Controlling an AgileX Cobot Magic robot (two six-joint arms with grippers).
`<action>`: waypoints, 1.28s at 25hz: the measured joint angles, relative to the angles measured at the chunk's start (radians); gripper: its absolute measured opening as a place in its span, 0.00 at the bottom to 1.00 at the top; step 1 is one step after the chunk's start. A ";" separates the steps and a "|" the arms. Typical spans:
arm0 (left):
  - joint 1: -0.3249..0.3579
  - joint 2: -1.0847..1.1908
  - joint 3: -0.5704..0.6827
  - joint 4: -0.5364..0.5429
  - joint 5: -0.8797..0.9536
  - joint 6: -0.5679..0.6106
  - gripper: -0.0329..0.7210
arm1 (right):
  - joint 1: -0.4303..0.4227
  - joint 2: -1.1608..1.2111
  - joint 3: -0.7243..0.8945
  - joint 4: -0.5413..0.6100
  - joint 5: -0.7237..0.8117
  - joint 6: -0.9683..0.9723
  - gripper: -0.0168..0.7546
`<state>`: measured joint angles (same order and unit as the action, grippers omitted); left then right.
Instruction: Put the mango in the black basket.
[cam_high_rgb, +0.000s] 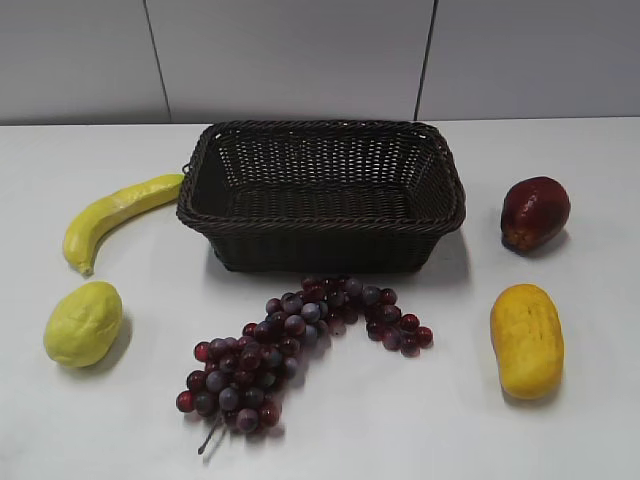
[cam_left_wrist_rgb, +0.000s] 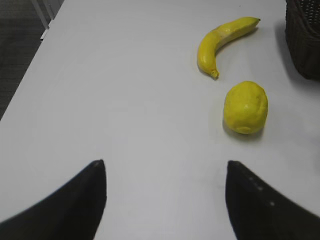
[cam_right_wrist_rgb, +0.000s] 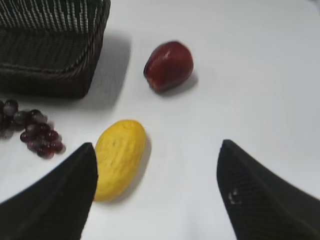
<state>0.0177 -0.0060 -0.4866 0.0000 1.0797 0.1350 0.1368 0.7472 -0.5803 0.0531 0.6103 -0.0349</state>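
The orange-yellow mango (cam_high_rgb: 527, 340) lies on the white table at the front right. In the right wrist view the mango (cam_right_wrist_rgb: 119, 158) lies just ahead of my left fingertip. My right gripper (cam_right_wrist_rgb: 156, 147) is open and empty above the table. The black woven basket (cam_high_rgb: 322, 196) stands empty at the back centre; its corner shows in the right wrist view (cam_right_wrist_rgb: 50, 45) and its edge in the left wrist view (cam_left_wrist_rgb: 303, 40). My left gripper (cam_left_wrist_rgb: 165, 165) is open and empty over bare table. Neither gripper shows in the exterior view.
A banana (cam_high_rgb: 118, 214) and a bumpy lemon (cam_high_rgb: 83, 322) lie on the left; both show in the left wrist view, banana (cam_left_wrist_rgb: 222, 42) and lemon (cam_left_wrist_rgb: 245, 107). A bunch of purple grapes (cam_high_rgb: 290, 345) lies before the basket. A dark red fruit (cam_high_rgb: 534, 213) sits at the right.
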 joint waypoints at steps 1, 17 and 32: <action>0.000 0.000 0.000 0.000 0.000 0.000 0.78 | -0.001 0.068 -0.015 0.020 0.000 -0.007 0.78; 0.000 0.000 0.000 0.000 0.000 0.000 0.78 | 0.056 0.830 -0.209 0.184 0.008 -0.077 0.88; 0.000 0.000 0.000 0.000 0.000 0.000 0.78 | 0.062 1.033 -0.215 0.213 -0.117 -0.060 0.79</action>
<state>0.0177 -0.0060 -0.4866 0.0000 1.0797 0.1350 0.1992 1.7798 -0.7954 0.2662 0.4932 -0.0949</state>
